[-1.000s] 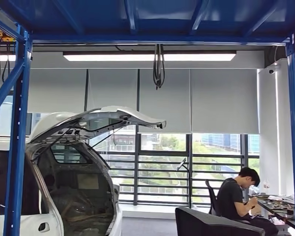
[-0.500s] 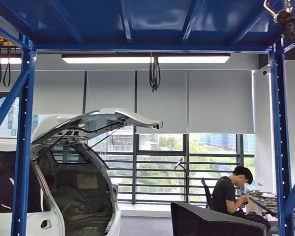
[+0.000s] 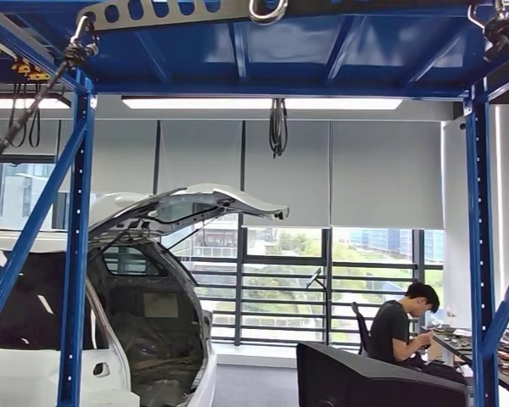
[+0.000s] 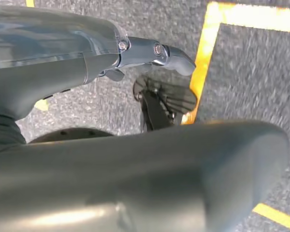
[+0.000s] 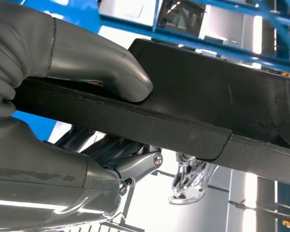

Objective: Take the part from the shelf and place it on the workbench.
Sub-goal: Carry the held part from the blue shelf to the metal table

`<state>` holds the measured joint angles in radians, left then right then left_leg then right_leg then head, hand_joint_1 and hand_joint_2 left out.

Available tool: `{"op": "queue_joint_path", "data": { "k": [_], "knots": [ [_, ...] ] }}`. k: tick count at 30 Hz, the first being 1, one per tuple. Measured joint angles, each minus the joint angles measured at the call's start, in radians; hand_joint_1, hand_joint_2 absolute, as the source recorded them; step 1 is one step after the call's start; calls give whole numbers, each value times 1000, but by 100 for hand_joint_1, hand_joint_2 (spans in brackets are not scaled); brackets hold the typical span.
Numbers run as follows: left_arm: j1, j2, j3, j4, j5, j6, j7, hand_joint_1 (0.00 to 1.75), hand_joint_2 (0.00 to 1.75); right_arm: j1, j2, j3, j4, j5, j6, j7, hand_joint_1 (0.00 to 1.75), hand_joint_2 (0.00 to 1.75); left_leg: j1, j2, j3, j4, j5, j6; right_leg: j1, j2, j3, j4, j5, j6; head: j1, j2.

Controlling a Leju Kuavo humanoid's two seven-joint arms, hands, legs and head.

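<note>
Gripping a long black part (image 5: 209, 92) in the right robot hand (image 5: 63, 96), thumb on top, fingers beneath; part (image 3: 380, 377) also showing low in head view. Appearing stiff, textured, probably light; holding nearer mid-length advised. Left robot hand (image 4: 143, 121) hanging over floor, holding nothing, fingers apart.

Bright ceiling strip light (image 3: 261, 103), backlit windows (image 3: 284, 280)

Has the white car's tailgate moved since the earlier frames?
No. The tailgate stays raised, its tip as far past the dark window post as before. The blue post shifts across the picture because the camera moved.
</note>
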<state>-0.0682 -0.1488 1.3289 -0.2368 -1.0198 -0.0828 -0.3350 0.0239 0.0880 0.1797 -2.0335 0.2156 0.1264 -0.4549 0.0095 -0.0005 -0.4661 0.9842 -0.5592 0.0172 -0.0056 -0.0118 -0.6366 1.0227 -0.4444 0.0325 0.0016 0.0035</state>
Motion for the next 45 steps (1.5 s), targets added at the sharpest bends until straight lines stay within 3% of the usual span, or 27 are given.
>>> {"op": "queue_joint_path", "data": {
  "k": [2, 4, 5, 7, 8, 9, 11, 13, 15, 16, 19, 20, 21, 22, 23, 25, 27, 30, 32, 34, 35, 36, 37, 38, 41, 42, 45],
  "knots": [
    [1, 3, 0, -1, 0, 1, -2, 0, 175, 3, 1, 0, 2, -5, 0, -6, 175, 175, 1, 5, -25, -1, 23, 16, -3, 2, -19, 61, -79, 10, 0, 0],
    [2, 6, 0, -1, -1, 2, -2, 0, 175, 7, 1, 0, 4, -9, 0, -16, 175, 175, -3, 7, -54, 0, 46, 23, -4, 3, -44, 185, -175, 15, 0, 0],
    [2, 7, 0, -1, -1, 3, -2, 0, 175, 11, 1, -1, 6, -11, 0, -21, 175, 175, -5, 7, -68, 1, 57, 24, -3, 3, -49, 242, -195, 15, 0, 0],
    [3, 9, 0, -1, -1, 5, -2, 0, 175, 16, 1, -1, 9, -13, 0, -25, 175, 175, -11, 8, -96, 4, 78, 25, -2, 4, -18, 272, -169, 12, 0, 0],
    [3, 10, 0, -2, -1, 6, -2, 0, 175, 17, 1, -1, 10, -14, -1, -26, 175, 175, -14, 8, -109, 5, 87, 26, 0, 5, 22, 232, -138, 5, 0, 0],
    [3, 11, 0, -2, -2, 6, -2, 0, 175, 17, 1, -1, 11, -15, -1, -27, 175, 175, -16, 8, -118, 5, 96, 26, 4, 7, 75, 162, -116, -5, 0, 0],
    [3, 11, 0, -2, -5, 6, -2, 0, 175, 15, 3, -1, 11, -19, 0, -31, 175, 175, -21, 7, -130, 7, 112, 21, 16, 9, 187, -5, -110, -26, 1, 0],
    [4, 11, 0, -2, -8, 7, -2, 0, 175, 14, 6, -1, 11, -23, 2, -36, 175, 175, -20, 7, -139, 7, 130, 11, 25, 10, 236, -92, -119, -36, 1, 0],
    [5, 14, 0, -3, -11, 7, -1, 0, 175, 13, 9, -3, 14, -24, 6, -38, 175, 175, -19, 5, -153, 10, 131, 0, 21, 9, 226, -106, -104, -42, 2, 0],
    [6, 15, 0, -3, -13, 8, 0, 0, 175, 13, 11, -3, 16, -23, 8, -39, 175, 175, -18, 4, -163, 27, 106, -6, 19, 7, 215, -109, -93, -48, 3, 1],
    [8, 17, 0, -4, -21, 7, 1, 0, 175, 12, 15, -6, 22, -23, 11, -41, 175, 175, -11, 2, -212, 193, -36, -22, 15, 1, 168, -98, -66, -56, 4, 1],
    [8, 17, 0, -4, -24, 6, 0, 0, 175, 12, 16, -6, 25, -23, 13, -41, 175, 175, -9, 2, -224, 260, -62, -25, 14, 0, 149, -88, -59, -55, 4, 1],
    [8, 17, 0, -4, -26, 6, -2, 0, 175, 12, 17, -7, 27, -23, 14, -41, 175, 175, -7, 2, -225, 305, -63, -29, 14, -2, 131, -78, -53, -54, 4, 1],
    [8, 17, 0, -4, -27, 6, -3, 0, 175, 12, 17, -7, 29, -23, 15, -41, 175, 175, -4, 2, -211, 316, -43, -31, 13, -3, 112, -67, -48, -52, 4, 0],
    [8, 18, 0, -4, -28, 6, -3, 0, 175, 11, 17, -8, 31, -23, 16, -41, 175, 175, -2, 2, -181, 291, -12, -33, 12, -3, 93, -55, -44, -49, 4, 0],
    [6, 19, -1, -4, -29, 4, -5, 0, 175, 10, 18, -8, 33, -22, 18, -41, 175, 175, 2, 1, -87, 163, 24, -34, 12, -3, 61, -29, -37, -42, 4, 0],
    [5, 19, -2, -4, -29, 1, -8, 0, 175, 8, 19, -8, 33, -22, 19, -41, 175, 175, 1, -1, -20, 52, 11, -26, 14, -2, 39, -11, -26, -32, 3, 0],
    [6, 19, -3, -5, -30, -1, -11, 0, 175, 3, 21, -8, 34, -22, 19, -41, 175, 175, 1, -1, -19, 16, 10, -8, 13, 2, 16, -2, -11, -13, 3, 0],
    [6, 20, -4, -5, -31, -1, -12, 0, 175, 0, 22, -8, 34, -19, 19, -40, 175, 175, 6, 0, -37, 10, 21, 4, 11, 8, -6, 40, -64, -2, 2, 1],
    [5, 21, -7, -5, -31, -1, -14, 0, 175, -2, 22, -8, 36, -17, 19, -39, 175, 175, 3, 3, -57, 13, 32, 16, 6, 9, -36, 159, -158, 7, 2, 1],
    [5, 21, -8, -5, -32, -1, -15, 0, 175, -2, 22, -8, 37, -17, 19, -39, 175, 175, 1, 5, -67, 18, 37, 19, 5, 9, -47, 226, -190, 9, 2, 0],
    [5, 21, -8, -5, -33, -1, -16, 0, 175, -2, 22, -8, 38, -17, 19, -39, 175, 175, -1, 6, -77, 22, 42, 21, 4, 9, -48, 269, -201, 10, 2, 0],
    [5, 21, -8, -5, -35, -1, -17, 0, 175, -3, 22, -8, 39, -17, 19, -39, 175, 175, -3, 6, -86, 27, 46, 22, 5, 9, -31, 274, -191, 9, 2, 0],
    [5, 21, -9, -5, -36, -1, -19, 0, 175, -3, 22, -9, 39, -19, 19, -39, 175, 175, -5, 6, -94, 32, 49, 22, 5, 10, 3, 239, -168, 6, 2, 0],
    [4, 21, -10, -5, -38, -3, -25, 0, 175, -9, 22, -9, 39, -37, 26, -46, 175, 175, -12, 6, -110, 41, 59, 17, 12, 14, 135, 32, -112, -19, 2, 0],
    [3, 21, -10, -5, -38, -5, -28, 0, 175, -10, 22, -9, 38, -45, 30, -51, 175, 175, -11, 6, -114, 40, 64, 12, 15, 15, 156, -8, -110, -25, 2, 0],
    [3, 22, -11, -5, -39, -9, -32, 0, 175, -11, 21, -12, 37, -63, 45, -66, 175, 175, -8, 5, -122, 35, 77, -6, 17, 13, 160, -45, -98, -36, 2, 0]
  ]
}}
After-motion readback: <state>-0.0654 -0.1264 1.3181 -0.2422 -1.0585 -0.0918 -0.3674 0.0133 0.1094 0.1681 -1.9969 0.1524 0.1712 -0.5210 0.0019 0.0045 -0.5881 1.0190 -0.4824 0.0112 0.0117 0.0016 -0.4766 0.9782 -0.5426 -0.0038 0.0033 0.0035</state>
